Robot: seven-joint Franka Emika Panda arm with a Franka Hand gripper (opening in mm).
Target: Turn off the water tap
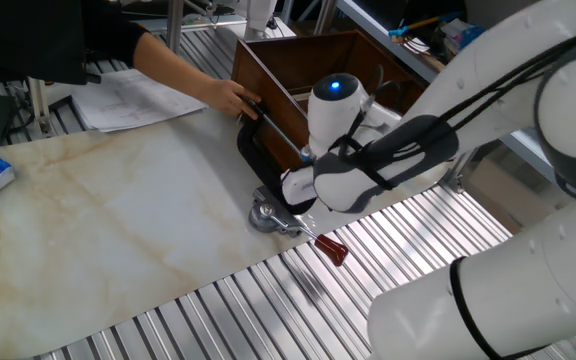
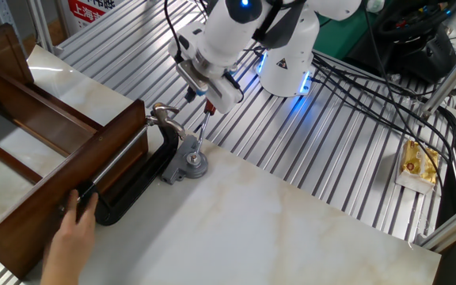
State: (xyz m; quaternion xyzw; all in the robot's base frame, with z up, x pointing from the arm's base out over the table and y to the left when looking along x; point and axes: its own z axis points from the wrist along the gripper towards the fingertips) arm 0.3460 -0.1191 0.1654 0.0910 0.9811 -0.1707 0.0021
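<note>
The water tap [image 2: 165, 115] is a small shiny silver fitting held in the jaw of the black C-clamp [image 2: 137, 187] against the wooden box's corner. My gripper [image 2: 199, 98] hangs just above and to the right of the tap, close to it but apart. The wrist body hides the jaws, so I cannot tell whether they are open or shut. In one fixed view the tap and the fingertips are hidden behind my arm [image 1: 368, 170]; only the C-clamp [image 1: 252, 150] shows.
The brown wooden box [image 2: 46, 150] stands left of the clamp. A person's hand [image 2: 68, 245] holds the clamp's far end [image 1: 230, 97]. The clamp's red-handled rod [image 1: 330, 250] ends in a round grey disc [image 2: 194, 165]. Papers [image 1: 128, 95] lie at the back.
</note>
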